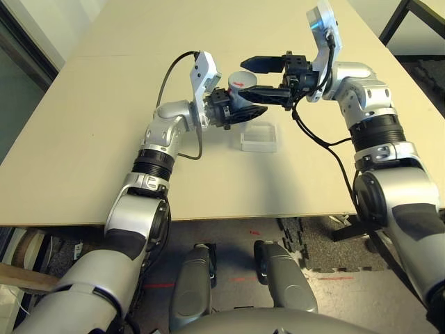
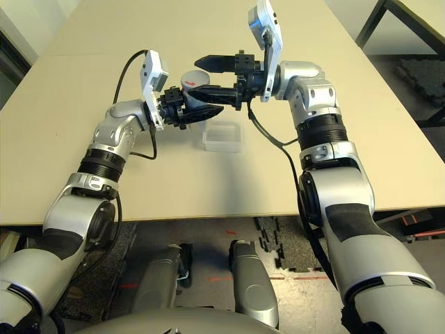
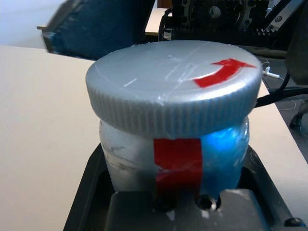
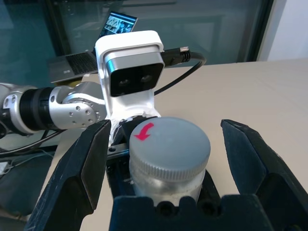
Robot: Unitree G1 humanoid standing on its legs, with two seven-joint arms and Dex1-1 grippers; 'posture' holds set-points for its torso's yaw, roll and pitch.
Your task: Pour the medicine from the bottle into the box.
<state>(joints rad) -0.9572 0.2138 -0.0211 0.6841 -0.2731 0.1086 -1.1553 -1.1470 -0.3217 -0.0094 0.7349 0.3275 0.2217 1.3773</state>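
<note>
My left gripper [image 1: 243,104] is shut on the bottle [image 1: 238,85], a small silver-grey jar with a red tape strip [image 3: 177,161] on its side. It hangs above the table. A ribbed grey cap [image 3: 173,91] with a red arrow sits on its mouth. The medicine is hidden inside. My right gripper [image 1: 252,78] is open, with one black finger [image 4: 79,173] on each side of the cap and a gap to it on both sides. The box [image 1: 258,137], clear and shallow, lies on the table just nearer to me and to the right of the bottle.
The beige table [image 1: 104,139] spreads wide to the left and front of the box. Black cables [image 1: 327,142] hang from both wrists. A black frame [image 1: 396,21] stands beyond the table's far right corner. A laptop [image 4: 115,24] sits in the background.
</note>
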